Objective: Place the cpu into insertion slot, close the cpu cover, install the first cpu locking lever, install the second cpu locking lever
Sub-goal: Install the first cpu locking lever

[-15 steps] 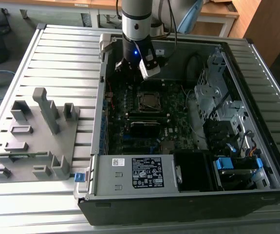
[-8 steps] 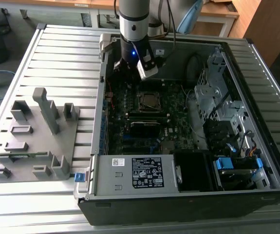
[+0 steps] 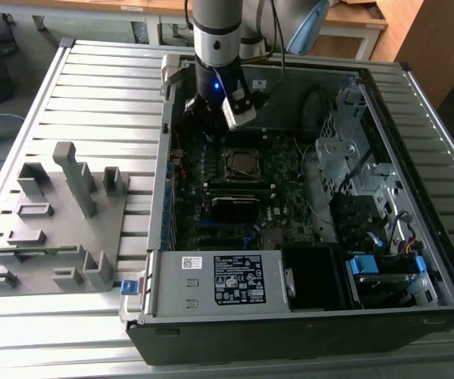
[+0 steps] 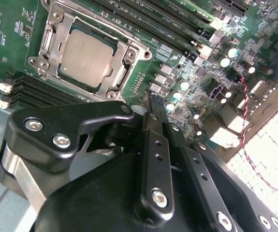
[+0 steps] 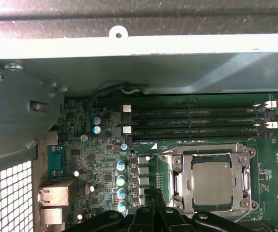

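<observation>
1. Right up close in the second wrist view, the black metal gripper (image 4: 151, 104) has its two long fingers pressed together, and nothing is held between them.
2. Its tip hangs over the dark green motherboard (image 4: 177, 63), just beside the socket and not touching it.
3. Just past the tip is the square black insertion slot with a silvery rim (image 4: 97, 33).
4. The small flat square cpu with a dull grey metal top (image 4: 86, 55) lies flat inside that slot.
5. The thin silvery square cpu cover (image 4: 131, 50) lies down flat around the chip, and the chip shows through its middle hole.
6. Farther on, in the first wrist view, long black memory slots (image 5: 197, 123) run side by side next to the socket.
7. Behind them stands the grey metal wall of the computer case (image 5: 177, 72).
8. In the exterior view, the silver and black robot arm (image 3: 215, 39) reaches down into the open case near the socket.
9. Farthest away, outside the case on the exterior view's left, a grey plastic holder tray with upright blocks (image 3: 53, 229) sits on the slatted metal table (image 3: 108, 95).
</observation>
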Action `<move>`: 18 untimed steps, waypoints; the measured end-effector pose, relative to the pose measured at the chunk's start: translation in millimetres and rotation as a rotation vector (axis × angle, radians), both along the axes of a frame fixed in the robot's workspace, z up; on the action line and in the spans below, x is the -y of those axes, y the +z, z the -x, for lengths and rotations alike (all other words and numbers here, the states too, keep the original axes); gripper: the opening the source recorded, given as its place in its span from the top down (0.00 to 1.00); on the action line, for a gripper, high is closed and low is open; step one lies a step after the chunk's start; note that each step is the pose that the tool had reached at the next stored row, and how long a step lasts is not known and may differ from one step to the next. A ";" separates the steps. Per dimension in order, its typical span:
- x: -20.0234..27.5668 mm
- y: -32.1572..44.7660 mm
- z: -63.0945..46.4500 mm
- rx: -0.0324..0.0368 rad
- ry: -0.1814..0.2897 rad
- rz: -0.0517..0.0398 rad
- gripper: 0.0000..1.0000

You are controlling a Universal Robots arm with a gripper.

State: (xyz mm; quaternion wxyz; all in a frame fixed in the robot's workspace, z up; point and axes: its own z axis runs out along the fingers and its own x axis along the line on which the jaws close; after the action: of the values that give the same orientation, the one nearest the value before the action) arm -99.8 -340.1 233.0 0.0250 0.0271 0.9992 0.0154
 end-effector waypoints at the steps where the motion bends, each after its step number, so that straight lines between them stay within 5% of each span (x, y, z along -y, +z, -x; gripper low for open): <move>1: 0.0 0.6 0.0 0.0001 0.000 0.0000 0.90; 18: -0.1 9.3 -0.2 0.0001 0.000 -0.0002 0.90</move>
State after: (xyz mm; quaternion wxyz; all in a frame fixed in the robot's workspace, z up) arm -99.6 -340.0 242.3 0.0251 0.0271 0.9992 0.0155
